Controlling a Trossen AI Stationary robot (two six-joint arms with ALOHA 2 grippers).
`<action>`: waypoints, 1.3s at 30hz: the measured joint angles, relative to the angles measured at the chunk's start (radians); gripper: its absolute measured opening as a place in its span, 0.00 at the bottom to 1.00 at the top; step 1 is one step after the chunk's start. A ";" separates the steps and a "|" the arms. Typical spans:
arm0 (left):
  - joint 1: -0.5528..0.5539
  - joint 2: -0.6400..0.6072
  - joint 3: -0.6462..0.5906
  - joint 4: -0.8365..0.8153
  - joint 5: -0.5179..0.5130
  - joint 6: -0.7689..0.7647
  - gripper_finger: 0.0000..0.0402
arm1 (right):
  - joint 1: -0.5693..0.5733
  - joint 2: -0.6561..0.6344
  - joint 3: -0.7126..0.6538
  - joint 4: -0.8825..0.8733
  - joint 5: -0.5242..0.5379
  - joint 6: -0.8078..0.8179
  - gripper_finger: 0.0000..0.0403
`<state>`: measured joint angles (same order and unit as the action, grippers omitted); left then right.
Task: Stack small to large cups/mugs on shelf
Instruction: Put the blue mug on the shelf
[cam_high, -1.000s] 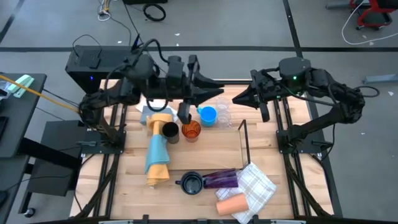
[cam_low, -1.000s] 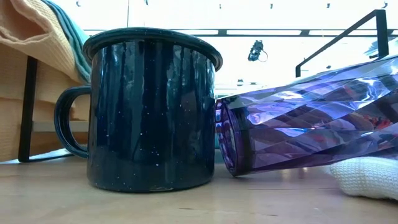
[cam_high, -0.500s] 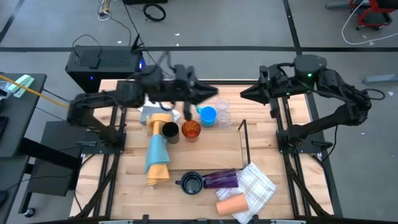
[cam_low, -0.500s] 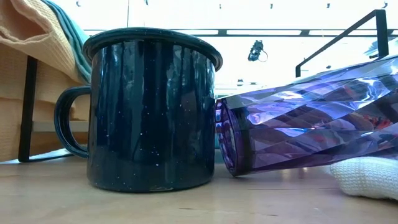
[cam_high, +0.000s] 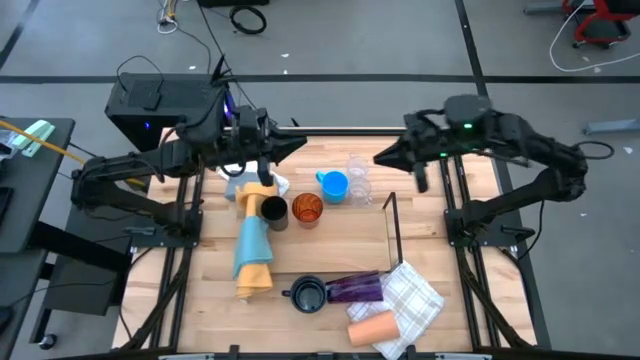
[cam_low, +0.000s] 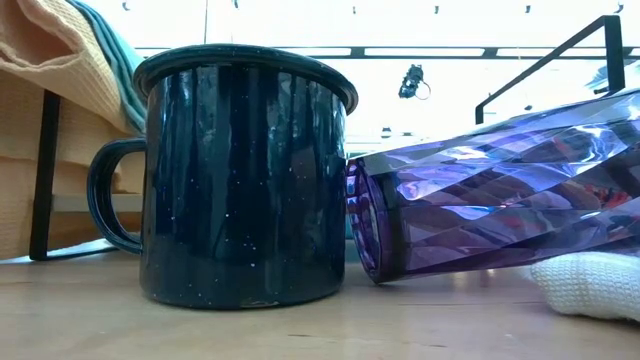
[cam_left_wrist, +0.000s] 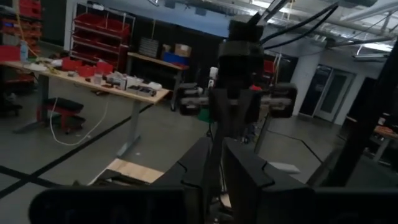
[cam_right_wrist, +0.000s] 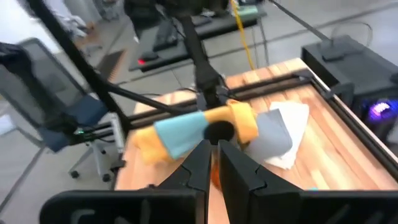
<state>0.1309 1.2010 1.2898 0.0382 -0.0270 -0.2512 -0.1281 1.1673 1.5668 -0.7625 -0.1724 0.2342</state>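
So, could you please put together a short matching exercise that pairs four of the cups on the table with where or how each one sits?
Things:
1. purple tumbler
2. dark mug
3. blue cup
4. peach cup

States:
A. upright, touching the tumbler's mouth
B. beside the clear glasses
C. lying on its side
D. at the table's near edge, by the checked cloth

Pairs: 1-C, 2-A, 3-B, 4-D

Bare wooden tabletop (cam_high: 340, 250) is lying open mid-table. The blue cup (cam_high: 334, 185), amber cup (cam_high: 307, 209) and black cup (cam_high: 272, 211) are crowding the rear; the thin black wire rack (cam_high: 392, 225) is blocking the right.
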 joint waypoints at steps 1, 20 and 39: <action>0.000 -0.002 -0.005 -0.006 0.000 0.000 0.13 | -0.007 0.014 -0.010 0.014 -0.001 -0.001 0.09; 0.008 -0.081 -0.006 -0.096 0.010 0.052 0.14 | -0.229 0.365 -0.020 0.134 -0.369 0.033 0.11; 0.007 -0.107 -0.006 -0.149 0.009 0.083 0.15 | -0.288 0.588 -0.019 0.035 -0.113 -0.328 0.15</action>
<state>0.1382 1.0939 1.2839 -0.1105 -0.0175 -0.1684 -0.4164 1.7549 1.5481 -0.7275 -0.2855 -0.0943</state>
